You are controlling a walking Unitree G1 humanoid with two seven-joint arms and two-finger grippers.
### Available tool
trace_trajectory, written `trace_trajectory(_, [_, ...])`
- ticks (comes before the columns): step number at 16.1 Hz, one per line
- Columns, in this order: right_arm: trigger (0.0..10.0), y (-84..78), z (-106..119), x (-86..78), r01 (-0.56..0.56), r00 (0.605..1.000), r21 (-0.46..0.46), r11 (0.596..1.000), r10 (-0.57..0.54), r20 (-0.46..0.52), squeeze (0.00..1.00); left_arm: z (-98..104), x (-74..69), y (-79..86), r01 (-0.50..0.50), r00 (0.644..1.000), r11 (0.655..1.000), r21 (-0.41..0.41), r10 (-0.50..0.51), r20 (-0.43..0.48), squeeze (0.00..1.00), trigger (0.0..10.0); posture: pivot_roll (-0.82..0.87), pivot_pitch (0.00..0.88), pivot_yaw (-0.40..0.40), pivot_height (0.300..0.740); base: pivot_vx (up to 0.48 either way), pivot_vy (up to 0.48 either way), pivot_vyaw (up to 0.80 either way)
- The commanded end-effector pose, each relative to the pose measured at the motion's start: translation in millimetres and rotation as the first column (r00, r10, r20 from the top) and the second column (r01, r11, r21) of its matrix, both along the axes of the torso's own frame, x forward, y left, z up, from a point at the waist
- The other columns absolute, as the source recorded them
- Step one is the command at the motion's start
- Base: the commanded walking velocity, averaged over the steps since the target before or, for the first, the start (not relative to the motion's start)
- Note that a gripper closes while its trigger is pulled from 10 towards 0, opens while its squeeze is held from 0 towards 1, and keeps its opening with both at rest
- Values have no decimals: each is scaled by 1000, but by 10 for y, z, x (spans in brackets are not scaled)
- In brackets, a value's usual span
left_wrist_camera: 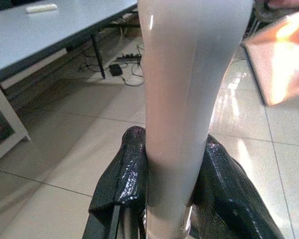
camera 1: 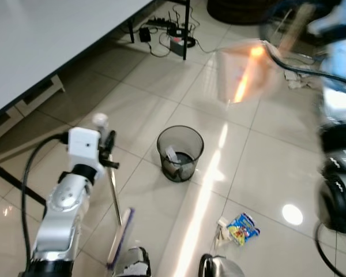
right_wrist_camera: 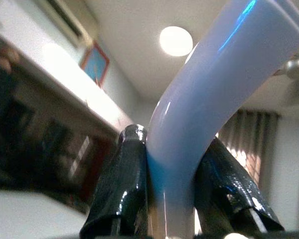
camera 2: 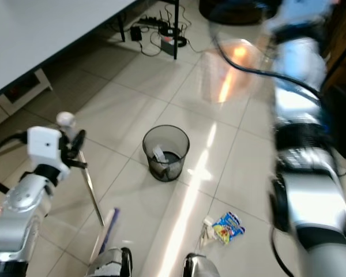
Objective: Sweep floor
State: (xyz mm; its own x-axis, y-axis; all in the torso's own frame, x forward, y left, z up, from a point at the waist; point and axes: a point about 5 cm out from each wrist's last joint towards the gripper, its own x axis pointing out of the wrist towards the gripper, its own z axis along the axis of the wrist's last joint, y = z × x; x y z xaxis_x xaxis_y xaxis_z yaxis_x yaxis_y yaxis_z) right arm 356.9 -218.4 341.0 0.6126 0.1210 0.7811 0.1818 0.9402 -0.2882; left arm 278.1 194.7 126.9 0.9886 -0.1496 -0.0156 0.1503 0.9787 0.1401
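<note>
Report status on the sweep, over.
Left gripper clamped on broom handle, broom head down by the feet. Right gripper clamped on dustpan handle, dustpan raised, blurred. Snack wrapper on tiles near mesh bin.

A white table (camera 1: 40,34) stands above a power strip (camera 1: 161,24) with cables.

A slim broom (camera 1: 114,196) stands nearly upright over the pale tiled floor (camera 1: 155,109), its white handle clamped at the top, its purple brush head (camera 1: 120,236) resting on the tiles. A pale pink dustpan (camera 1: 242,69), blurred and glowing orange, hangs tilted above the floor. A colourful snack wrapper (camera 1: 242,228) lies on the tiles beside white paper scraps (camera 1: 222,228).
</note>
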Motion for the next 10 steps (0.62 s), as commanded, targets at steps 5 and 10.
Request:
trace_trajectory(5, [10000, -576, -732, -388, 275, 936, 89, 957, -245, -255, 0, -16, 37, -43, 55, 998, 998, 13, -56, 19, 0, 10000, 12, 97, 41, 740, 0, 0, 0])
trace_trajectory(10, [10000, -473, -1119, -623, 337, 887, 111, 935, -276, -371, 0, -6, 129, -102, 62, 998, 998, -14, -61, 24, 0, 10000, 2, 73, 49, 740, 0, 0, 0])
